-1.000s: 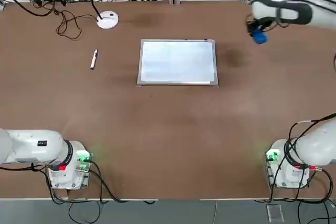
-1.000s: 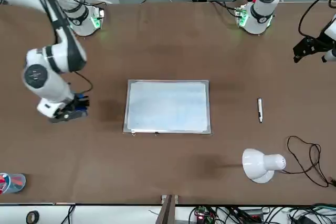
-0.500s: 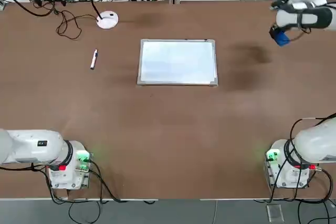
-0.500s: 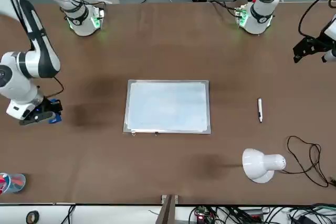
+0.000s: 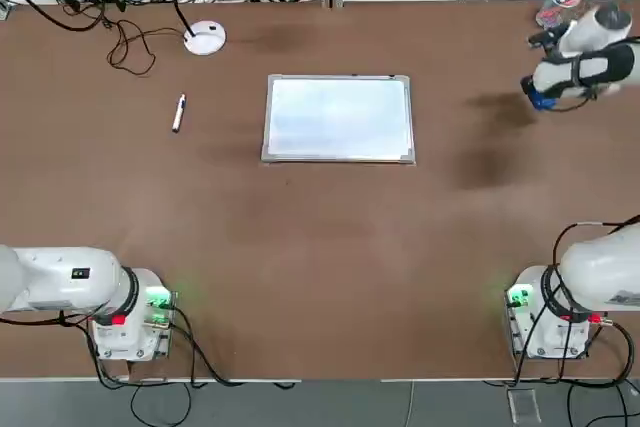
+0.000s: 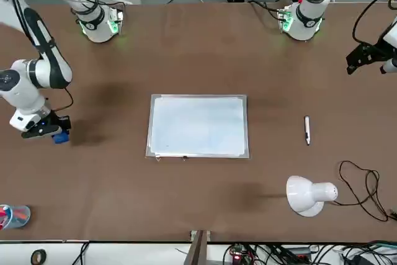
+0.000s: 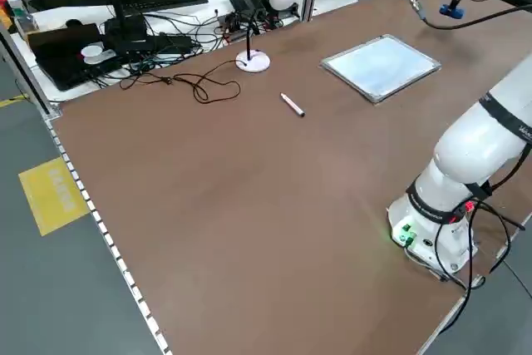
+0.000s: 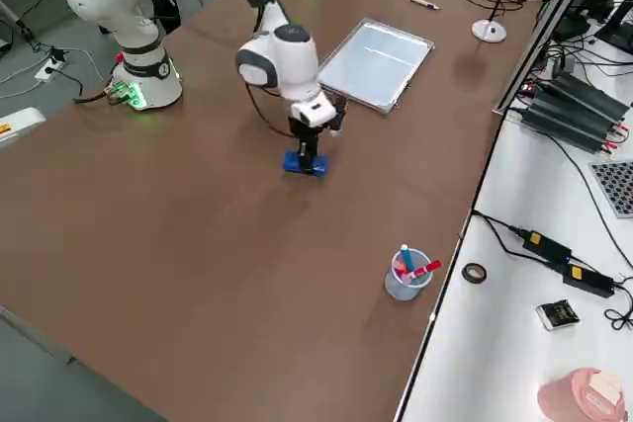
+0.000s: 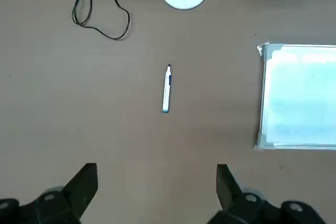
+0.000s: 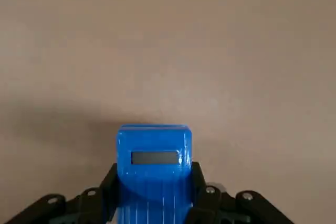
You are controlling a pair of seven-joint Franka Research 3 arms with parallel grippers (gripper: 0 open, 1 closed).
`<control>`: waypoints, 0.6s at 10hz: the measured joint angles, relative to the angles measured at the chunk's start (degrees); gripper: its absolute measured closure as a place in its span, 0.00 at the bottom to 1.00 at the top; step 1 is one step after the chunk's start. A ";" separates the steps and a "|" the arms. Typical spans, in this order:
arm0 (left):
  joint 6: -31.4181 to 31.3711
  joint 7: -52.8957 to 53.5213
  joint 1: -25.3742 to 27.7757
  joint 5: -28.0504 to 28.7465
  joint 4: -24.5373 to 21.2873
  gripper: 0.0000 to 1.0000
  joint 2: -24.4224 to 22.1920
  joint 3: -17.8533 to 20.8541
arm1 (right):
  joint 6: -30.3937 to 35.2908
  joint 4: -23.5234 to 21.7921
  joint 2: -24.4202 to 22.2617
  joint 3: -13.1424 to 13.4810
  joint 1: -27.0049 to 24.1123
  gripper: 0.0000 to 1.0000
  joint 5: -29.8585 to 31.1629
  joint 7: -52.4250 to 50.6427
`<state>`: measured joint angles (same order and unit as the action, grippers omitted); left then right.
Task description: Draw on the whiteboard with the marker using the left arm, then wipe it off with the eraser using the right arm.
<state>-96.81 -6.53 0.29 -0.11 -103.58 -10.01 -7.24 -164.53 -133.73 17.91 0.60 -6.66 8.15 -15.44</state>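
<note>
Down on the matte brown table (image 5: 320,247) lies the whiteboard (image 5: 338,118), a flat glossy white rectangle in a thin silver-grey frame with grey corner caps, at mid-table toward the far side. Its surface looks blank. The marker (image 5: 179,112), a slim white pen with a dark tip, lies well to the left of the board, apart from it, near a white round-based desk lamp (image 5: 205,38) with a looping black cable.

The right arm (image 6: 37,72) reaches out to the far right part of the table, well clear of the board, its wrist bent so that the right gripper (image 8: 308,157) points down. Its black fingers are clamped on the eraser (image 8: 305,163), a blue, ribbed, rounded plastic block; whether the eraser touches the tabletop I cannot tell. A clear plastic cup (image 8: 405,275) of pens stands at the far right edge.

The left gripper (image 9: 157,192) hangs high above the table's left side, fingers spread wide and holding nothing.
</note>
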 joint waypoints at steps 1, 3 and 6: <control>0.00 0.00 0.00 0.00 0.00 0.00 0.00 0.00 | -1.86 -1.54 0.55 0.00 -0.33 0.44 0.02 2.04; 0.00 0.00 0.00 0.00 0.00 0.00 0.00 0.00 | -4.09 -3.67 1.31 -0.16 -0.39 0.44 0.03 6.47; 0.00 0.03 0.00 0.00 0.00 0.00 0.00 0.00 | -6.33 -5.10 2.05 -0.65 -0.36 0.44 0.03 9.50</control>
<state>-96.81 -6.50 0.29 -0.11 -103.58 -10.01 -7.24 -170.87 -138.83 19.96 -0.05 -7.02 8.18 -5.93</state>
